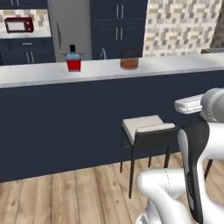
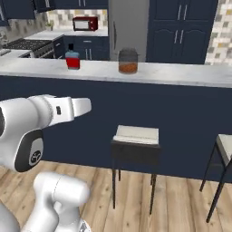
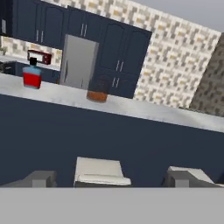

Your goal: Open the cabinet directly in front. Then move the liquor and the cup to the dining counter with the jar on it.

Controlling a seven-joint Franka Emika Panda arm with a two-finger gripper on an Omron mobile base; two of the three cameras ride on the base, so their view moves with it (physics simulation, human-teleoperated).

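The liquor [image 1: 73, 59] [image 2: 72, 59] [image 3: 32, 75], red below and light blue above with a black cap, stands upright on the dining counter [image 1: 175, 65] [image 2: 181, 74] [image 3: 153, 111]. To its right on the same marble top sits the dark reddish-brown jar [image 1: 129, 59] [image 2: 128, 61] [image 3: 98, 90]. My gripper [image 3: 114, 179] hangs open and holds nothing, well back from the counter's navy front and above a stool. The cup is out of view.
A white-seated stool [image 1: 146, 127] [image 2: 136, 136] [image 3: 100, 170] stands against the counter base, with a second stool [image 2: 224, 145] to its right. Behind the counter are a steel fridge [image 1: 72, 26] [image 2: 128, 22], a red microwave [image 1: 19, 25] [image 2: 85, 23] and a stove [image 2: 27, 44].
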